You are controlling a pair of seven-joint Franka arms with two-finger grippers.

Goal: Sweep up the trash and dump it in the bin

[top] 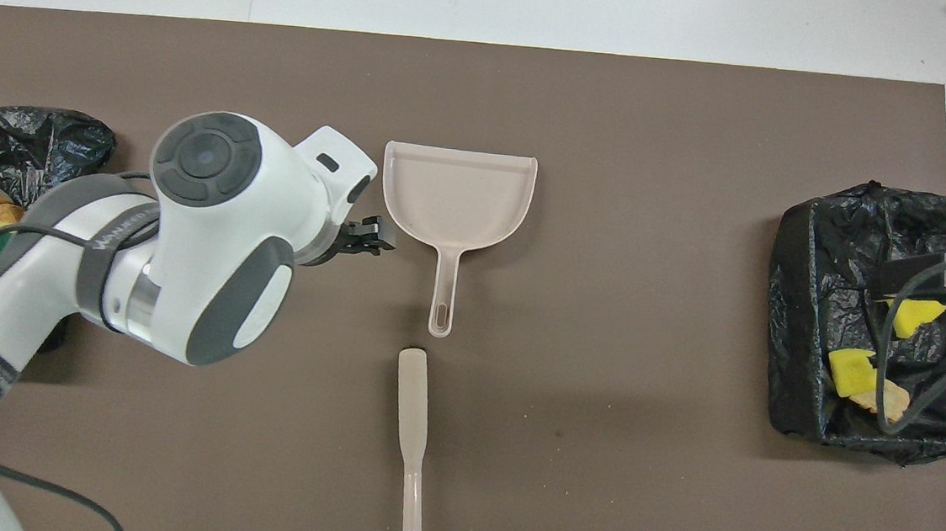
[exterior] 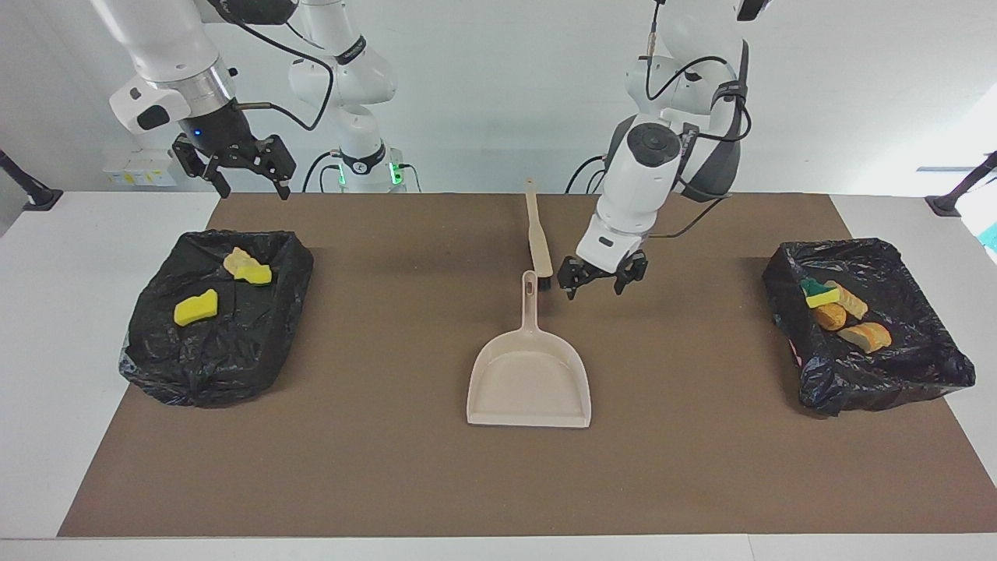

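A beige dustpan (exterior: 528,386) (top: 458,188) lies flat mid-mat, its handle pointing toward the robots, and nothing holds it. My left gripper (exterior: 597,287) (top: 367,237) hangs open and empty over the mat beside that handle, toward the left arm's end. The trash sits in two black-bagged bins. Yellow sponge bits (exterior: 195,306) lie in the bin (exterior: 226,351) at the right arm's end. Tan chunks (exterior: 866,335) and an orange-brown lump (exterior: 829,315) lie in the bin (exterior: 896,374) at the left arm's end. My right gripper (exterior: 255,189) waits open, raised near the first bin's nearer edge.
A beige brush (exterior: 537,238) (top: 412,421) lies on the brown mat (exterior: 389,467), nearer to the robots than the dustpan and in line with its handle. White table surface borders the mat at both ends.
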